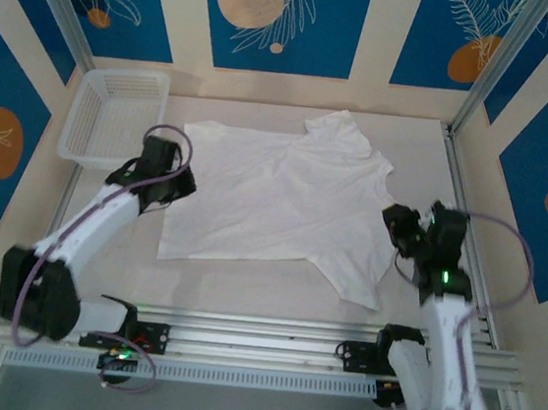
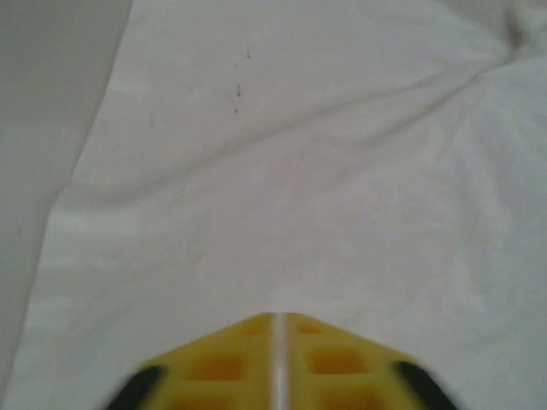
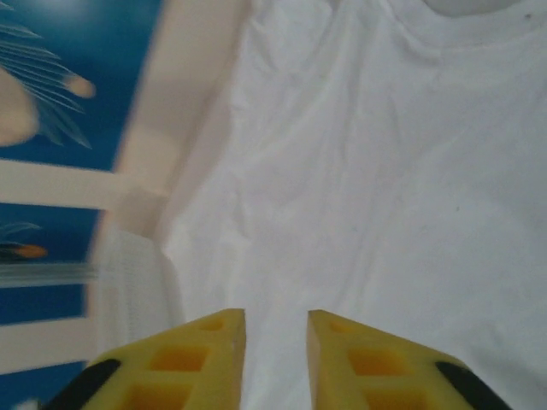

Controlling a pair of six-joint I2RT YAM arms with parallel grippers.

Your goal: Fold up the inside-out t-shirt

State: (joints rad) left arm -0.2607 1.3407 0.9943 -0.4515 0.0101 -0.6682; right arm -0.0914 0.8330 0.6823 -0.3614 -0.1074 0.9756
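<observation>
One t-shirt (image 1: 274,200): plain white, short-sleeved, of thin wrinkly cloth; it lies unfolded and spread nearly flat in the middle of the tabletop (image 1: 244,296).
Shirt layout: from above, the straight hem is on the left and the neck opening on the right. One sleeve points toward the back wall, the other toward the aluminium rails (image 1: 259,337) at the near edge.
Left hand (image 2: 275,337): the yellow fingers are pressed together with only a thin seam between them. It sits well above the cloth close to the shirt's hem edge, and bare tabletop shows beside that edge in the wrist view.
Left hand's hold: no cloth is pinched under the tips.
Right hand (image 3: 276,323): the yellow fingers stand a narrow gap apart with nothing between them. White cloth lies beneath and ahead, and a curved neckline seam shows at the top of the wrist view.
Right hand's place: from above it is at the shirt's right edge, beside the neck opening and between the two sleeves.
Mesh basket (image 1: 120,75): white plastic, in the far left corner of the tabletop, near the shirt's back-left corner with a strip of tabletop between them.
Surroundings: cream walls carry blue panels (image 1: 276,17) with pale leaf outlines and orange discs.
</observation>
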